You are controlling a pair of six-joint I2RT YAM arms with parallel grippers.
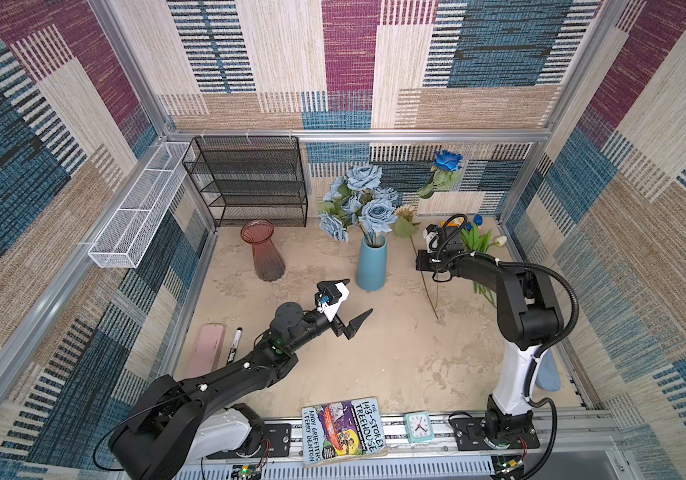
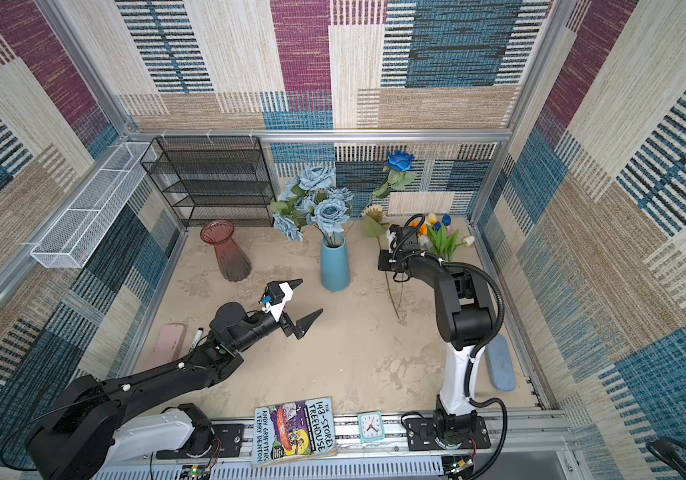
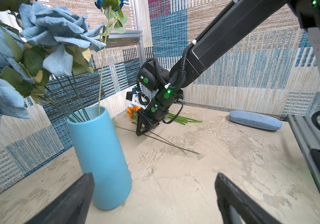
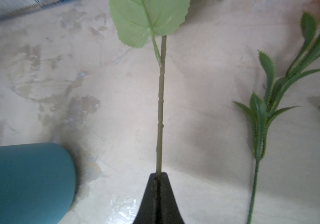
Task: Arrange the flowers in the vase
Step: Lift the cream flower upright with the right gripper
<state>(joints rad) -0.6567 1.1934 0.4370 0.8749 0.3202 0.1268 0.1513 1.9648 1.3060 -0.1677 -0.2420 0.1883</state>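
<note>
The blue vase (image 1: 371, 266) (image 3: 99, 155) stands mid-table holding the dusty-blue rose bunch (image 1: 360, 199) and the deep-blue rose (image 1: 448, 160). A cream sunflower (image 1: 405, 212) lies flat to its right, its long stem (image 3: 165, 140) (image 4: 160, 108) running toward the front. My right gripper (image 4: 158, 174) (image 3: 138, 133) is shut on that stem, down at the table. Orange marigold (image 3: 131, 112) and tulips (image 1: 478, 237) lie behind the right wrist. My left gripper (image 1: 359, 296) (image 3: 154, 178) hovers wide open and empty, just front-left of the blue vase.
An empty red glass vase (image 1: 262, 249) stands left of the blue one. Black mesh shelf (image 1: 250, 183) and white wire basket (image 1: 137, 208) at back left. Pink case (image 1: 206, 349), marker (image 1: 234, 345), book (image 1: 343, 430), clock (image 1: 418, 426), blue case (image 2: 499, 368) along the edges.
</note>
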